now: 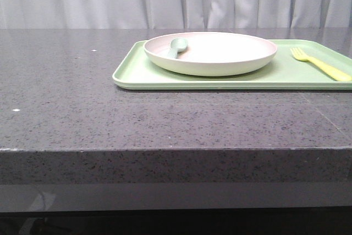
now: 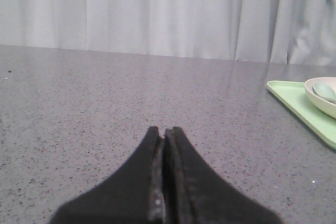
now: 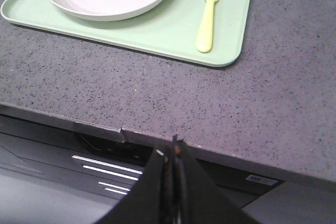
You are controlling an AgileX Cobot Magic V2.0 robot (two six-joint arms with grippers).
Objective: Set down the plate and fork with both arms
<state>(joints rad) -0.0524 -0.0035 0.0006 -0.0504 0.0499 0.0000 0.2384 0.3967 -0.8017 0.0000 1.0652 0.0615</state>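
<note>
The plate sits on the left half of a light green tray on the grey speckled counter, with a grey-green spoon resting inside it near its left rim. The fork lies flat on the tray to the plate's right, apart from it, tines pointing away from the robot. Both look like matte plastic, so they are probably light, stiff and not fragile, though smooth enough to slip. The plate's raised rim is the obvious hold: a pinch across its near edge should work, but the loose spoon may slide if the plate tilts. The fork is thin and lies flush, so its handle near the middle seems best, taken from above. The left gripper is closed on nothing, low over bare counter well left of the tray. The right gripper is also closed and empty, hanging above the counter's front edge, short of the tray.
</note>
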